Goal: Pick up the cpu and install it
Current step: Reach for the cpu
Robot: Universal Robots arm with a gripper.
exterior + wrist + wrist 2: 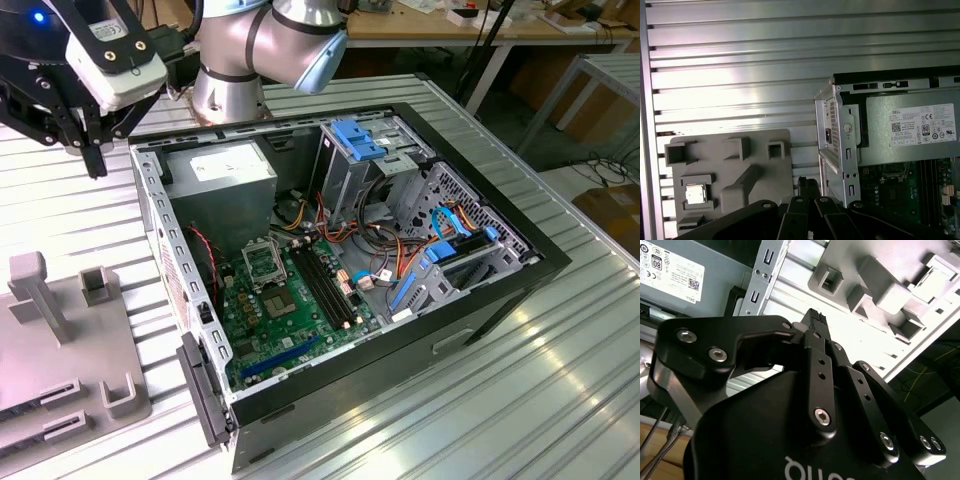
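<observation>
One table (560,400) of ribbed aluminium carries everything I see from my desk. On it lies the black case (470,320), its side off, with the green board (290,310) inside. The arm (270,40) stands behind the case. A grey tray (740,150) sits flat on the table beside the case, on the exterior view's left.

The pincer (813,317) hangs over the table between tray and case, above the case's corner near the grey power supply (225,185). Its fingers (813,332) are pressed together at the tips. Nothing is gripped between them and they touch nothing.

In both wrist views the power supply carries a white label (922,125) with black print and small round marks. I do not read it out. A pale sticker runs along the case's edge in the exterior view, too small to make out.

The cpu (695,194) is a small flat square with a plain silver-grey top. It lies level in a square recess of the tray, near the end away from the case, well apart from the pincer. The socket (262,262) on the board is a silver frame.
</observation>
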